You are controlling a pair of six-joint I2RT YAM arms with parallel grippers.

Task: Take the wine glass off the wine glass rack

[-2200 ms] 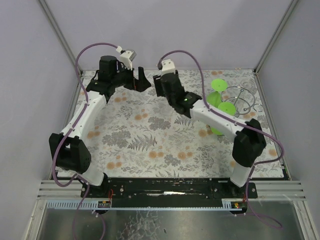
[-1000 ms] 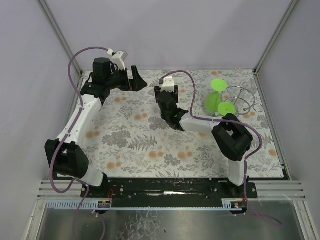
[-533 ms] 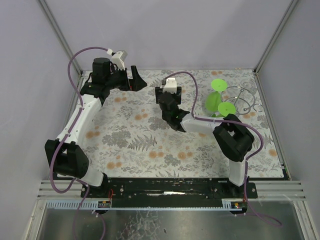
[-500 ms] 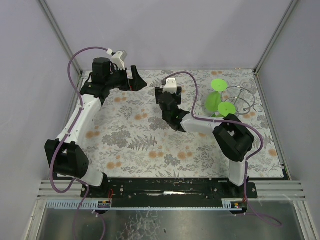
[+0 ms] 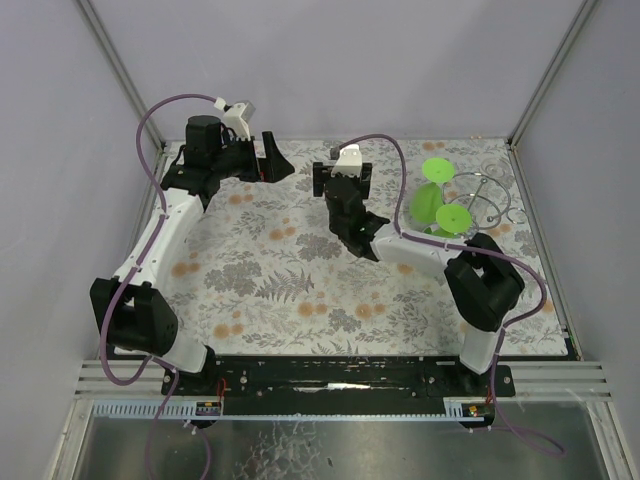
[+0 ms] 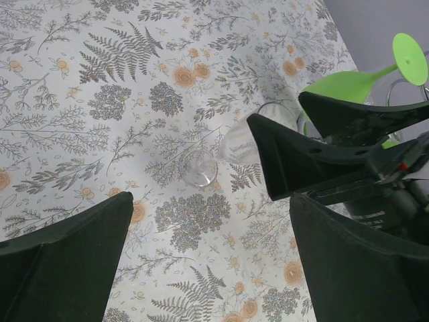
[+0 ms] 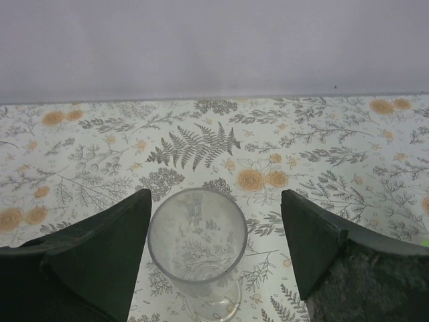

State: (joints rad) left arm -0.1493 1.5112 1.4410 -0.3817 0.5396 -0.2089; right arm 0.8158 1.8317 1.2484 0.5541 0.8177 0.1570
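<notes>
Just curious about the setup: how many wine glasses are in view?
3. A clear wine glass stands between the right end effector's open jaws; one green wine glass and another are at the wine glass rack, partly hidden.

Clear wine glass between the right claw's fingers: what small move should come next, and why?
Probably ease the right gripper straight back, off the clear wine glass. The glass stands upright on the table between open jaws, so it looks set down, and it sits very near one finger, so a sideways swing might tip it.
</notes>
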